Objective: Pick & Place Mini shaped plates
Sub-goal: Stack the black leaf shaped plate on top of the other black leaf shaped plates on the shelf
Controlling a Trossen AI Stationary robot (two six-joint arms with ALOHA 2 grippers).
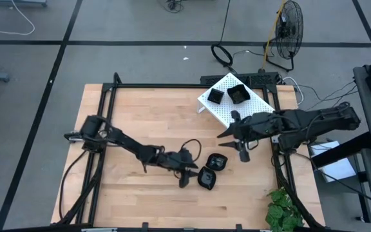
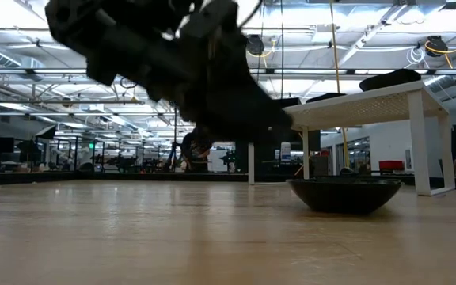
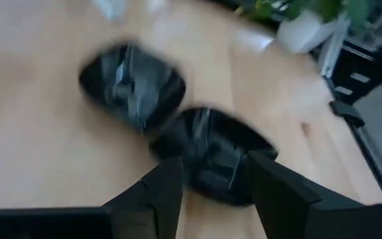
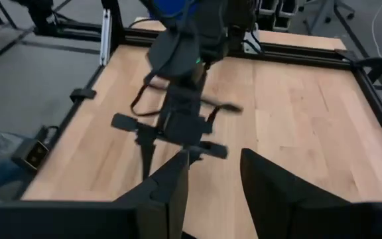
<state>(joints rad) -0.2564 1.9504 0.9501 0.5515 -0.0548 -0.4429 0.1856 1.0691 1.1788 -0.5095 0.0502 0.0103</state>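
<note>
Left claw, fingers apart, sits just at nine o'clock of the nearer mini plate; right claw, also apart, hovers farther off.

Even overhead light is falling on the pale wooden counter in the high view, leaving only faint shadows. In the low view, bright ceiling strip lights are glaring along the upper frame, silhouetting the blurred dark robot arm. The left wrist view is smearing with motion blur; two small glossy black shallow dishes are catching streaky highlights at centre.
</note>
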